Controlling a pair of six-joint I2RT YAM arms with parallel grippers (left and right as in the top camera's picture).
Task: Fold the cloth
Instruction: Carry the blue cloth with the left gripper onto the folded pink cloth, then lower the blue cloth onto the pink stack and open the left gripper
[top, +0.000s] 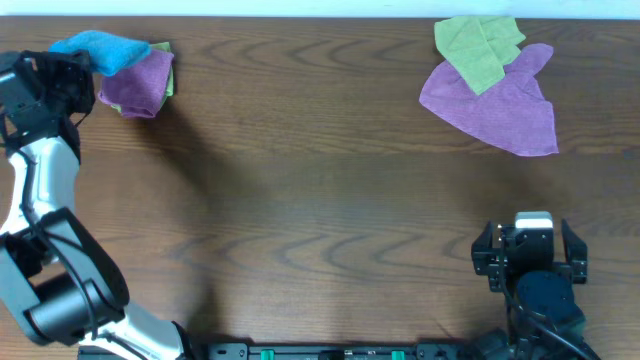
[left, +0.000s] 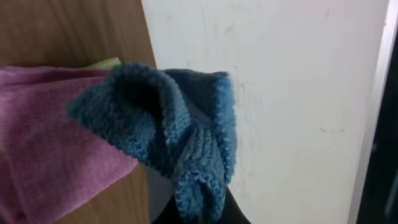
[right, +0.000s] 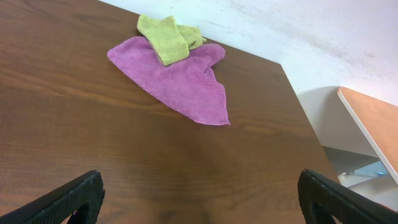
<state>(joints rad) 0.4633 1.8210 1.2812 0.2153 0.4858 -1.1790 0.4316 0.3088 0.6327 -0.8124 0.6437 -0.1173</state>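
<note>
The jaws of the left gripper (top: 85, 65) were pinching the cloth (left: 168, 137), which bunched up from them in a crumpled blue wad; the fingers themselves were mostly hidden under the pile. The cloth hung in the air above the upper left side of the purple bundle (top: 137, 85), at the far left corner of the counter (top: 320, 170). A green strip (top: 165, 50) showed at the bundle's far right edge, pressed against it.

The jaws of the right gripper (right: 199, 186) were spread wide, with its 2 fingers at either side of the wrist view and only bare counter between them. This gripper sat well apart from the bundle, off to the right and at the near edge. A flat purple cloth (right: 180, 78) lay well to the right of the bundle along the far edge, with a green cloth (right: 165, 37) resting on its far end.
</note>
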